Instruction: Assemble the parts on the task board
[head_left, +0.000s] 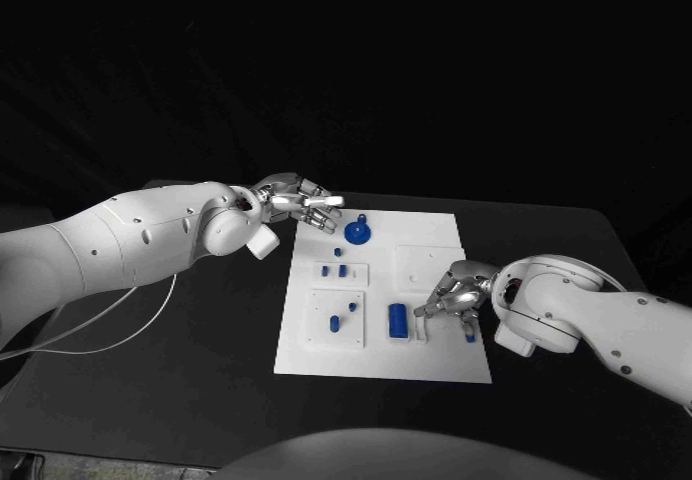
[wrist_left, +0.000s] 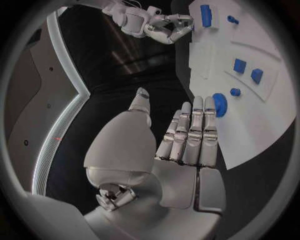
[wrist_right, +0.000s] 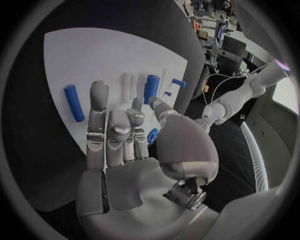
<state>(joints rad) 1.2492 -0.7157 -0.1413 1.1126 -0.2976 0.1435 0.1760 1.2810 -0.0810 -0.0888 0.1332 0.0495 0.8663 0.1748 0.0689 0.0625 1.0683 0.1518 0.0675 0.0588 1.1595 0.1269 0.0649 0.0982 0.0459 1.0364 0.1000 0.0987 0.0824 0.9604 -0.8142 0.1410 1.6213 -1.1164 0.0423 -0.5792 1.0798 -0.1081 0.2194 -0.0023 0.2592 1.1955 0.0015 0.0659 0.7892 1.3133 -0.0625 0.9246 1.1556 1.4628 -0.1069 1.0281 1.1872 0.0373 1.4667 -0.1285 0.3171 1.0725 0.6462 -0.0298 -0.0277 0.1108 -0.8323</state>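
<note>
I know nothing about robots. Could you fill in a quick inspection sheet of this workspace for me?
Surface: black table.
Job's things: white task board lying flat in the middle; blue parts on it, among them a round one near the far edge and a long cylinder near the right hand.
Clutter: nothing seen.
Hands: left hand at the board's far left corner, fingers apart, empty; right hand over the board's right side, empty.
Cables: white cable beside the left arm.
Surroundings: dark.
</note>
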